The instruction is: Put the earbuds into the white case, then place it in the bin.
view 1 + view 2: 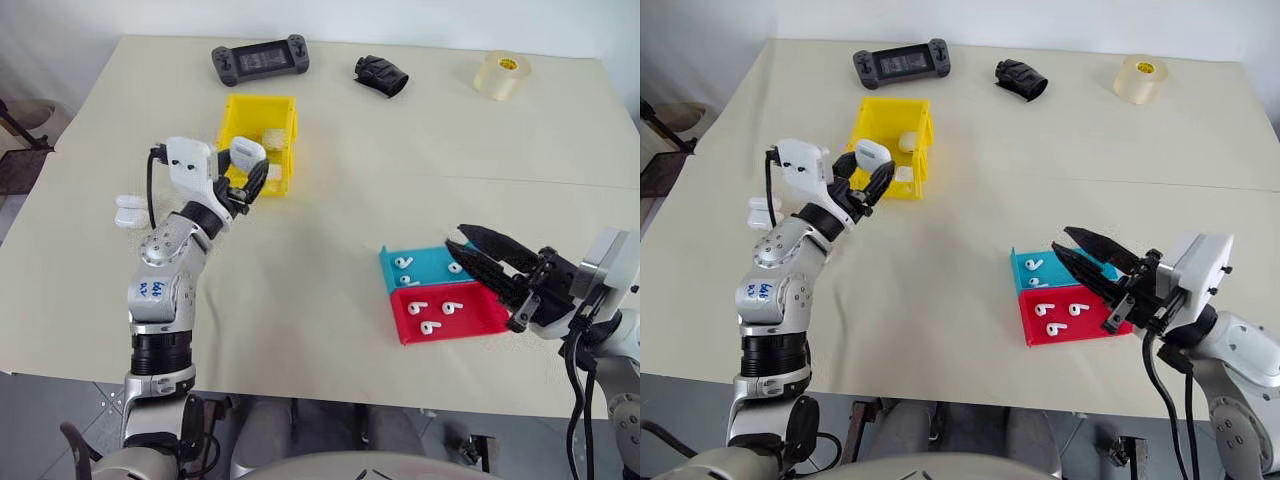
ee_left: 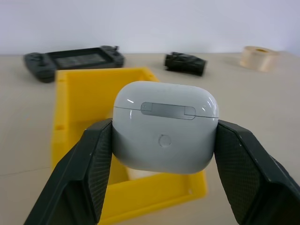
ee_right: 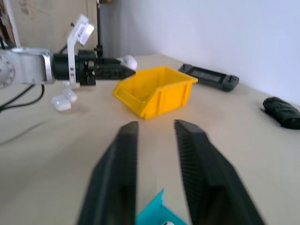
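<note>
My left gripper (image 2: 164,154) is pinching the white case (image 2: 165,125) between both black fingers, lid seam level, held in the air at the near edge of the bin (image 1: 262,140). More white cases (image 1: 130,212) lie on the table (image 1: 330,260), to the left of the bin. My right gripper (image 1: 478,258) hangs with fingers parted and nothing between them, well right of the bin, over the blue tray (image 1: 425,266) and red tray (image 1: 445,312), where the earbuds (image 1: 417,307) lie loose.
</note>
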`<state>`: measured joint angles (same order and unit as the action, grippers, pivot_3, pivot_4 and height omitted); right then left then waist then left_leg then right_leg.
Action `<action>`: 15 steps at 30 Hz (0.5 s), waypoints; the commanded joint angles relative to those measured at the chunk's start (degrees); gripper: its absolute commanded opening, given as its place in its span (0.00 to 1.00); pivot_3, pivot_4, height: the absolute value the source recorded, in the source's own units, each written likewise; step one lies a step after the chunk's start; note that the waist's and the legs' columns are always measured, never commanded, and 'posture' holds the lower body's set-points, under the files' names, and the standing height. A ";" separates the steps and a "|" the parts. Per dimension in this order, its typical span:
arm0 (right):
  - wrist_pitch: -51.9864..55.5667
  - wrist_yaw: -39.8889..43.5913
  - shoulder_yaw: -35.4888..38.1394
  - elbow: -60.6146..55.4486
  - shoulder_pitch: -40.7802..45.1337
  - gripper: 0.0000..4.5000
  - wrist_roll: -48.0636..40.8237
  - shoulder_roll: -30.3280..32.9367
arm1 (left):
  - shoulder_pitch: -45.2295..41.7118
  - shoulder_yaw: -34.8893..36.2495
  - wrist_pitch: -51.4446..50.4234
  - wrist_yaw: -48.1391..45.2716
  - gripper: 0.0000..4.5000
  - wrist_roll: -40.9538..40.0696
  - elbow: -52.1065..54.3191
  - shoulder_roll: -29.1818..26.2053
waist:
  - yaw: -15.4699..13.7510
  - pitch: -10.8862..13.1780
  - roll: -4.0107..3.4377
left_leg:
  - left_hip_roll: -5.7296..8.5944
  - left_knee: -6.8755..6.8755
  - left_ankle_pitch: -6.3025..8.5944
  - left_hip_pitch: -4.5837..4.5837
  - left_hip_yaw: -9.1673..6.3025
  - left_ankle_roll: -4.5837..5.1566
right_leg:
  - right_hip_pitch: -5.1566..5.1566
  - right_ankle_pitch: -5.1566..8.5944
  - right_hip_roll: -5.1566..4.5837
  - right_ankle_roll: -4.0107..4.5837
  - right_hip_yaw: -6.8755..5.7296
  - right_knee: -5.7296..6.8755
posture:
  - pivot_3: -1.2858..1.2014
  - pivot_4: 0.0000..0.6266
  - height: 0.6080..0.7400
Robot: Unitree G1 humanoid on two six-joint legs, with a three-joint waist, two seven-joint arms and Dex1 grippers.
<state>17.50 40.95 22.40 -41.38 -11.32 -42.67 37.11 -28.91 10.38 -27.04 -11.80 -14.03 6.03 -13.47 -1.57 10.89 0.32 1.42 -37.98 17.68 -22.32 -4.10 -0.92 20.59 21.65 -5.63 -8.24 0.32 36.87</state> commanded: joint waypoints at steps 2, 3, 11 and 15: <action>-2.08 1.11 0.73 -0.27 -2.36 0.66 1.25 -0.66 | -3.54 0.04 -0.91 3.88 0.63 1.08 -1.25 0.77 | 0.04 0.00 0.00 | 0.00 0.00 0.00 0.00 0.01 0.00 | 0.00 0.00 0.00 0.00 0.00 0.00 | 0.52 0.24 1.00; -1.94 0.99 0.82 -0.27 -2.70 0.73 1.10 -0.82 | -4.83 -0.33 -0.58 4.62 0.63 1.76 -3.14 0.89 | 0.00 0.00 0.00 | 0.00 0.00 0.00 0.00 0.01 -0.01 | 0.01 0.00 0.01 0.00 0.00 0.01 | 0.52 0.24 1.00; -2.42 -0.10 -0.43 -0.76 -2.42 0.99 2.23 -1.52 | -14.27 -1.96 2.60 4.37 0.63 3.37 -17.09 1.53 | 0.10 0.00 0.01 | 0.11 0.01 -0.02 0.01 0.02 -0.04 | 0.04 0.00 0.02 0.00 -0.01 0.05 | 0.52 0.24 1.00; -2.24 -1.01 -1.28 -1.26 -1.28 0.99 2.35 -1.91 | -16.44 -2.54 5.70 3.35 0.63 4.12 -23.51 1.51 | 0.26 0.00 0.01 | 0.22 0.03 -0.03 0.02 0.04 -0.04 | 0.08 0.00 0.02 0.00 0.00 0.09 | 0.52 0.24 1.00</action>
<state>16.25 40.50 20.69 -40.43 -13.11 -40.20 35.45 -44.25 7.80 -23.85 -7.79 -10.36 -16.85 -11.82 -1.30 10.89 0.32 1.68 -37.96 17.65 -22.31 -4.06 -0.97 20.68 21.65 -5.60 -8.24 0.32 36.97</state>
